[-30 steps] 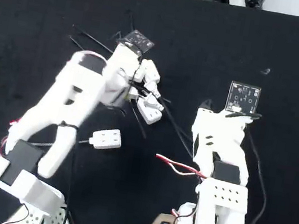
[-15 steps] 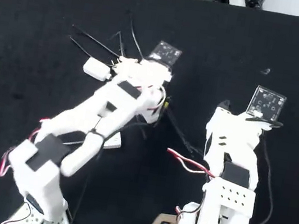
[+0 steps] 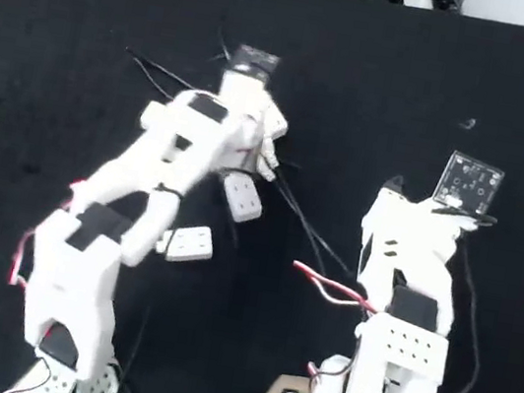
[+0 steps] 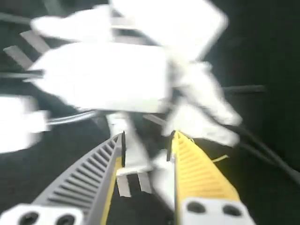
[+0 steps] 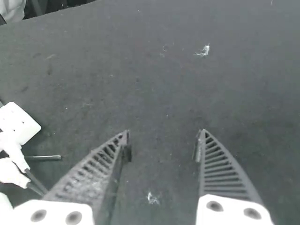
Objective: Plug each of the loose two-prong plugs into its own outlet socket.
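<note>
White plastic, the two-prong plug (image 4: 135, 157) should be light and rigid. Its smooth shell is likely to slip, and its thin cord looks stiff enough to tug it askew. The flat sides of the body, clear of the prongs (image 4: 125, 185), look like the best hold. The left gripper (image 4: 147, 137) seems part open over that body, though blur leaves some doubt. The plug lies just beyond the nearest outlet socket (image 3: 242, 196), among loose cords (image 3: 299, 217). Its long axis runs along the fingers, prongs aimed back toward the wrist, so I judge it needs turning before meeting that socket. The right gripper (image 5: 161, 140) stands released, well apart from that socket, over black cloth (image 5: 187, 70).
</note>
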Motion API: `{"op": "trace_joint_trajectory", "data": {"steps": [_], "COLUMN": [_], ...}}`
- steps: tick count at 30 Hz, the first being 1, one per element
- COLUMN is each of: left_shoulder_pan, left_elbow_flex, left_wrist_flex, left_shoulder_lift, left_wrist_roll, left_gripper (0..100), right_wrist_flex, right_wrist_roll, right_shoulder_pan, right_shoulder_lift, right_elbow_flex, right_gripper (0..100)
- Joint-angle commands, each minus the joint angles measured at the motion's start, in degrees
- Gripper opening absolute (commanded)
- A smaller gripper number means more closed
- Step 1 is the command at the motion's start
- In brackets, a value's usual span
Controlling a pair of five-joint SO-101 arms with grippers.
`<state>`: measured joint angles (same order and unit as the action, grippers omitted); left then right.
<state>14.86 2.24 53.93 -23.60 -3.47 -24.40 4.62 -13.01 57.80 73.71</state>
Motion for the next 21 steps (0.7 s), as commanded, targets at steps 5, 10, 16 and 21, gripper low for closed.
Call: {"op": "trace_joint_trajectory", "data": {"steps": [5, 10, 16, 21], "left_shoulder_pan": [-4.70, -1.63, -2.51, -14.20], "left_elbow_flex": [-0.66, -6.81, -17.19, -20.26], "left_wrist_flex": [0.62, 0.88, 0.35, -4.66], "left_shoulder_lift": [1.76, 7.30, 23.82, 32.26], "left_wrist_roll": [4.40, 4.66, 7.74, 3.69], "left_gripper": [14, 17, 17, 17], "right_wrist_flex": [1.23, 1.23, 1.23, 1.23], "right_wrist_roll": [0.00, 0.00, 0.00, 0.00], "right_shoulder_pan": [-0.53, -0.53, -0.53, -0.53], "right_shoulder_lift": [2.07, 2.07, 2.07, 2.07], "right_elbow_flex": [-3.65, -3.65, -3.65, -3.65], "right_gripper": [22.9, 22.9, 22.9, 22.9]}}
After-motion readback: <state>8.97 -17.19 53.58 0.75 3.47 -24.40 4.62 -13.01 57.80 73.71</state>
